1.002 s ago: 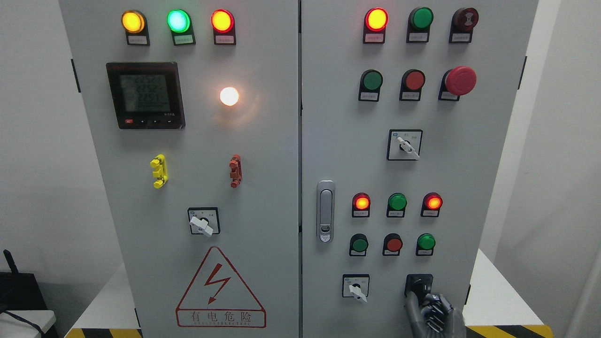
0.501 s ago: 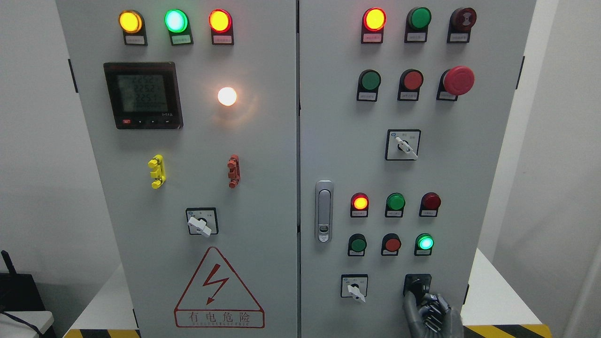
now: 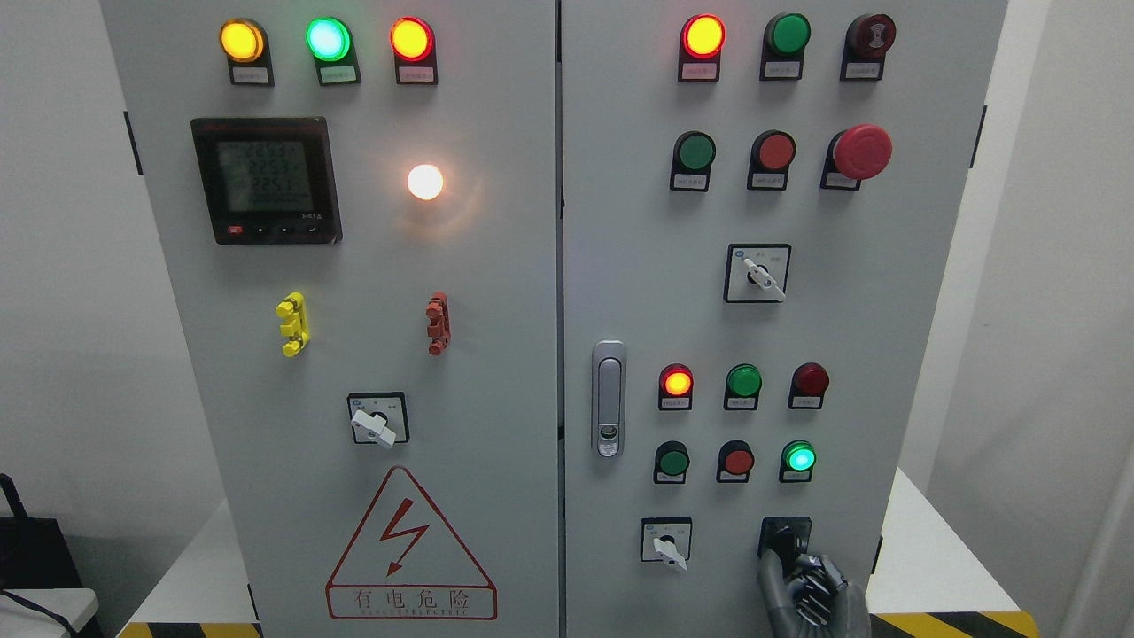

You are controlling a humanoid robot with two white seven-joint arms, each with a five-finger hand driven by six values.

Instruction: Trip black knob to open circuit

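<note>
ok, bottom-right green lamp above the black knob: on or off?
On. The green lamp glows bright; the green one at its row's left is dark.

A big grey cabinet (image 3: 496, 354) fills most of the view. Behind the cabinet, on both sides, the wall (image 3: 62, 292) is plain white. To the right of the cabinet a white wall corner (image 3: 1019, 292) makes a soft shadow line. The cabinet stands on a white platform (image 3: 930, 567), which shows at both lower sides of the cabinet. Yellow and black stripes (image 3: 952, 625) run along the platform's front edge. Left of the cabinet, down low, sits a black thing (image 3: 31, 549) with a white flat thing (image 3: 49, 607) under it. The light in the room is even and bright.
</note>
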